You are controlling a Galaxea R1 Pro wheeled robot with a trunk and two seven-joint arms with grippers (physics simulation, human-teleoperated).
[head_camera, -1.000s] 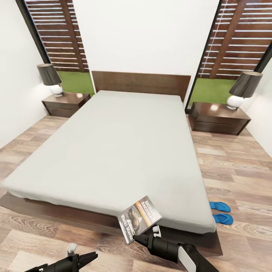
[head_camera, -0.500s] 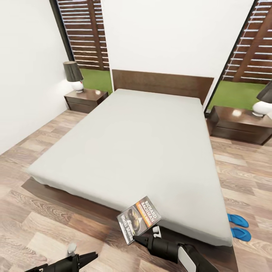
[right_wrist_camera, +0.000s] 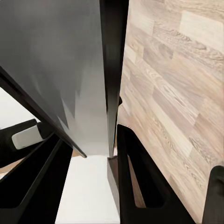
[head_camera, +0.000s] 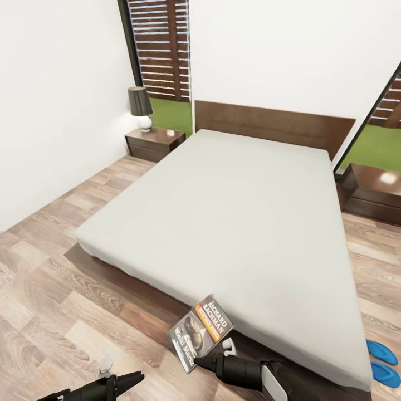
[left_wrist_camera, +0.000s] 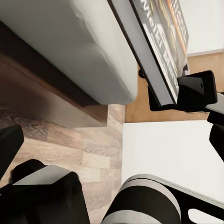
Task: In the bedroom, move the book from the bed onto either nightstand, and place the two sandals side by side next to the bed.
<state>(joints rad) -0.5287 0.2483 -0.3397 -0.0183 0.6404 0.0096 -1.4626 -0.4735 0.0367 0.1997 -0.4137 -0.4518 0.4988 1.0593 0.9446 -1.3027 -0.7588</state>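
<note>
The book (head_camera: 201, 332), a thick one with an orange band, hangs tilted by the middle of the bed's foot edge, and my right gripper (head_camera: 198, 362) is shut on its lower edge. The left wrist view shows the book (left_wrist_camera: 158, 51) edge-on beside the grey mattress (left_wrist_camera: 79, 42). In the right wrist view the book (right_wrist_camera: 84, 93) sits between the dark fingers (right_wrist_camera: 135, 177). My left gripper (head_camera: 138, 380) hovers low over the floor, open and holding nothing. The two blue sandals (head_camera: 383, 362) lie side by side on the floor at the bed's right. One nightstand (head_camera: 155, 142) stands far left, the other nightstand (head_camera: 373, 192) at the right.
A dark-shaded lamp (head_camera: 141, 107) stands on the left nightstand. A white wall (head_camera: 50, 111) runs along the left. Wood-plank floor (head_camera: 67, 267) lies open between that wall and the bed. The dark platform frame (head_camera: 117, 278) juts out below the mattress.
The whole picture has shifted right, so the camera has turned left. The book stays in my right gripper, and both grippers keep their place in the view.
</note>
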